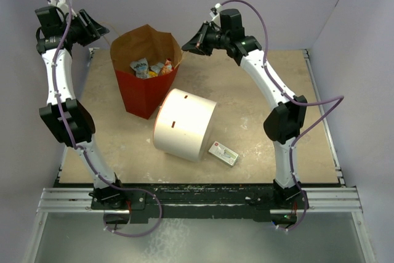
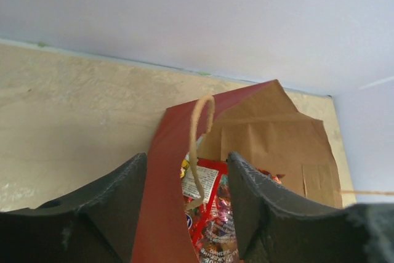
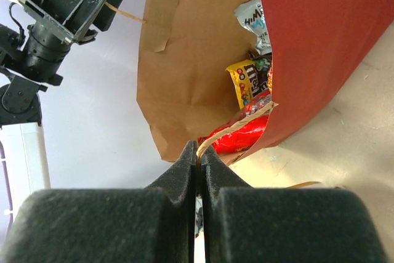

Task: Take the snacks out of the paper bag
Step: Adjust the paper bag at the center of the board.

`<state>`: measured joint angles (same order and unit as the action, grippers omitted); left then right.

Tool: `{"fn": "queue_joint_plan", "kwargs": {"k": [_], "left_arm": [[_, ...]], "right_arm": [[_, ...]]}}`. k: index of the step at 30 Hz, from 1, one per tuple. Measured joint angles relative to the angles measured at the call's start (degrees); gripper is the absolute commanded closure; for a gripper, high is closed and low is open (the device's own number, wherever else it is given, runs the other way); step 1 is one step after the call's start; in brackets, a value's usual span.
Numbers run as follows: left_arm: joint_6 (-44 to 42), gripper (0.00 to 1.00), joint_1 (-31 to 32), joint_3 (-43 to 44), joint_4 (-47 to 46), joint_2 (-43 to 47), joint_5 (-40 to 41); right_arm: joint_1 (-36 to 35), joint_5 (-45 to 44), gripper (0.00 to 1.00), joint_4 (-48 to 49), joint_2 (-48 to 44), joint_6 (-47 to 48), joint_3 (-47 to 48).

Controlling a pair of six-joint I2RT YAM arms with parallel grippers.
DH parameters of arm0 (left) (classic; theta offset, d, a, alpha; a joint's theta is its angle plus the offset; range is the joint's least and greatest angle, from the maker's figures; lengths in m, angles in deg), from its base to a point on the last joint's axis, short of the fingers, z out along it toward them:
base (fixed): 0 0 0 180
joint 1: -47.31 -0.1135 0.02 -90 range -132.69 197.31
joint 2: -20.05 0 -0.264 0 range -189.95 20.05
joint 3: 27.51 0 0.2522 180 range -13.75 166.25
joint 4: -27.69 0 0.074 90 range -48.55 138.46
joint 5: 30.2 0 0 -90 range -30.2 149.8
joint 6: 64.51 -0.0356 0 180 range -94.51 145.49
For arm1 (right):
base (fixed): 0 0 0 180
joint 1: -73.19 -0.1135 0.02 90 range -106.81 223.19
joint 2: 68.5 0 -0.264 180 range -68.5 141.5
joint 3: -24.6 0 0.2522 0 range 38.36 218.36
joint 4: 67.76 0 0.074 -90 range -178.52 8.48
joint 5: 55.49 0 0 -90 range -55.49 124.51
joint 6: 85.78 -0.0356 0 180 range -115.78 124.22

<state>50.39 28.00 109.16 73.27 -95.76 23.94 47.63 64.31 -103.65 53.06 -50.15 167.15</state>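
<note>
The paper bag (image 1: pixel 143 90) stands at the table's back left, red outside and brown inside, its mouth open. Snacks (image 1: pixel 151 67) lie inside: a yellow candy pack (image 3: pixel 241 87), a red cookie bag (image 3: pixel 243 137) and a pale blue wrapper (image 3: pixel 252 16). My right gripper (image 1: pixel 188 42) is at the bag's right rim, and in its wrist view it (image 3: pixel 198 149) is shut on the twisted handle (image 3: pixel 237 126). My left gripper (image 1: pixel 98 31) is open at the bag's left side. In its wrist view it (image 2: pixel 188 159) straddles the red wall (image 2: pixel 161 201) and a handle loop (image 2: pixel 198 146), over the red cookie bag (image 2: pixel 212 217).
A big white cylinder (image 1: pixel 184 123) lies on its side just in front of the bag. A small flat white-and-green box (image 1: pixel 223 153) lies to its right near the front edge. Pale walls close in the back and sides.
</note>
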Motion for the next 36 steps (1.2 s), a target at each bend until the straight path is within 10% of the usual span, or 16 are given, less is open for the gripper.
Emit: {"fn": "queue_joint_plan", "kwargs": {"k": [9,15,36], "left_arm": [[3.15,0.64,-0.39,-3.61,-9.33,-1.07,-10.21],[4.81,1.00,0.59,-0.02,-9.55,-4.76,-11.52],[26.58,1.00,12.85,14.25,-24.72,-13.51,-7.06]], "right_arm": [[0.13,0.00,1.00,-1.18,0.04,0.37,0.50],[0.13,0.00,1.00,-1.09,0.22,0.37,0.57],[5.03,-0.92,0.93,-1.46,0.13,6.73,-5.84]]}}
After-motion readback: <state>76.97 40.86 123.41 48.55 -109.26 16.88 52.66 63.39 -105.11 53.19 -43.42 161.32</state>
